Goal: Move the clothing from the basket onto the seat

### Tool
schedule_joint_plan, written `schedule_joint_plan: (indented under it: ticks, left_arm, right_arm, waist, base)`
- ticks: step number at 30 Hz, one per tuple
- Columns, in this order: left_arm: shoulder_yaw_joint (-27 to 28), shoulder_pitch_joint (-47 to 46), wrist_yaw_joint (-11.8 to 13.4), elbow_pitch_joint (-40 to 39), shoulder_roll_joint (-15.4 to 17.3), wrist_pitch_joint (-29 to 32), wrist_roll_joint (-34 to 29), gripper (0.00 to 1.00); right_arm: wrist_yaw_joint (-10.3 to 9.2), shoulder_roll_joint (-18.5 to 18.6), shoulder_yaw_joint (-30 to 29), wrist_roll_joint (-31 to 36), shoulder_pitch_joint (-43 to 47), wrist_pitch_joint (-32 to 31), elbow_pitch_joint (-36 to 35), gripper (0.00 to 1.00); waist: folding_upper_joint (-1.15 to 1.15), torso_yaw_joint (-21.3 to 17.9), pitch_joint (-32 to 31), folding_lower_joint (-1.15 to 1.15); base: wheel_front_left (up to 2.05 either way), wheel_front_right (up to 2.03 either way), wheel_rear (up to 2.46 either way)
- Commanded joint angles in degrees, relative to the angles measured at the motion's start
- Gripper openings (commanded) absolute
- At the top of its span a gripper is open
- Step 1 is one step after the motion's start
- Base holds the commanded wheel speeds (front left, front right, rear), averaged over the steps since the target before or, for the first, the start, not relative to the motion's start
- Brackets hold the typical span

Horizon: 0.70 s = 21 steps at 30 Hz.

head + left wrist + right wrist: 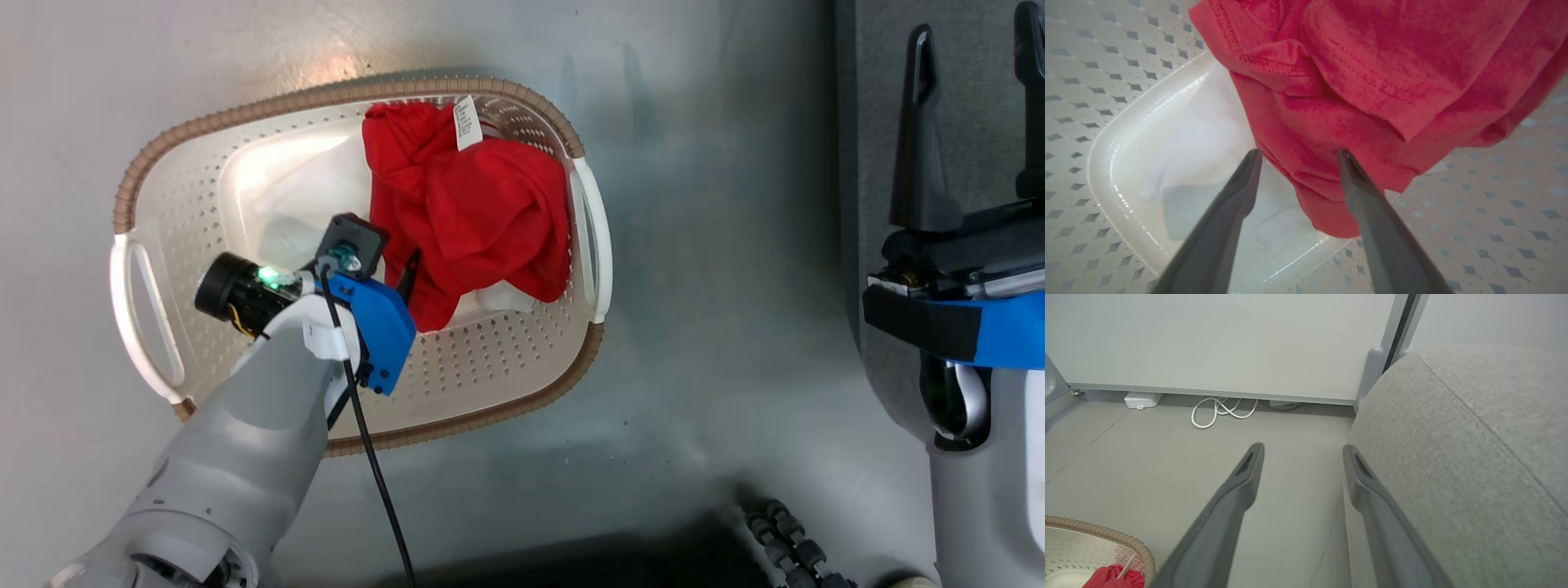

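The basket stands on the grey floor, and red clothing with a white label is heaped in its right half. Some white fabric lies on the basket's bottom. My left arm reaches down into the basket. Its gripper is open, the fingertips at the lower edge of the red clothing, with a red fold between them. My right gripper is open and holds nothing, next to the grey seat. In the right wrist view the basket's rim shows at lower left.
A black cable hangs from my left wrist over the basket's near rim. A white coiled cable and a small white box lie by the far wall. Bare floor separates basket and seat.
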<state>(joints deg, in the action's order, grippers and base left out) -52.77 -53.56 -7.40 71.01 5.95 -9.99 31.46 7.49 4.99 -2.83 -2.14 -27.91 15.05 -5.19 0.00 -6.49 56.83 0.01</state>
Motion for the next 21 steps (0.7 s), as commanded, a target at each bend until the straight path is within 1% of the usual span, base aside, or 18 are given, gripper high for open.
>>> schedule_joint_plan:
  ticks: [1, 7, 11, 18, 19, 20, 21]
  left_arm:
    - [-0.3, -1.4, -0.1, 0.4, 0.4, 0.5, 0.5, 1.00]
    - [-1.3, -3.2, -0.1, 1.4, 0.3, 2.1, 1.8, 1.00]
    - [-1.5, -3.8, -0.1, 1.6, 0.3, 3.2, 3.8, 1.00]
    - [-3.9, -4.9, -0.1, 1.1, 0.4, 4.0, 5.3, 1.00]
    - [-4.9, -5.1, -0.1, 0.9, 0.5, 4.5, 5.6, 0.88]
    - [-5.2, -5.2, -0.1, 0.9, 0.6, 4.8, 5.9, 0.45]
    - [-5.5, -5.3, -0.1, 0.8, 0.6, 4.9, 6.1, 0.22]
  right_arm:
    - [0.01, 0.2, -0.1, 0.2, -0.8, 0.2, -0.7, 1.00]
    - [0.01, 0.0, 0.0, 0.5, -1.0, 0.2, -1.4, 1.00]
    - [0.01, -0.3, -0.1, 0.5, -0.9, 0.2, -1.8, 1.00]
    - [0.01, -0.5, -0.5, 0.3, -0.8, 0.2, -2.0, 1.00]
    - [0.01, -0.5, -0.6, 0.3, -0.7, 0.1, -2.0, 1.00]
    - [0.01, -0.6, -0.6, 0.3, -0.8, 0.1, -2.0, 1.00]
    - [0.00, -0.6, -0.5, 0.3, -0.8, 0.1, -1.9, 1.00]
  waist:
    - [0.00, 0.0, 1.1, -0.01]
    - [0.00, -0.4, 3.4, -0.01]
    - [0.00, -0.9, 4.7, -0.01]
    - [0.00, -1.5, 6.1, -0.01]
    - [0.00, -1.5, 6.2, -0.01]
    - [0.00, -1.6, 6.2, -0.01]
    - [0.00, -1.7, 6.2, -0.01]
  base:
    - [0.00, 0.00, 0.00]
    - [0.00, 0.00, 0.00]
    - [0.00, 0.00, 0.00]
    - [0.00, 0.00, 0.00]
    - [0.00, 0.00, 0.00]
    - [0.00, 0.00, 0.00]
    - [0.00, 0.00, 0.00]
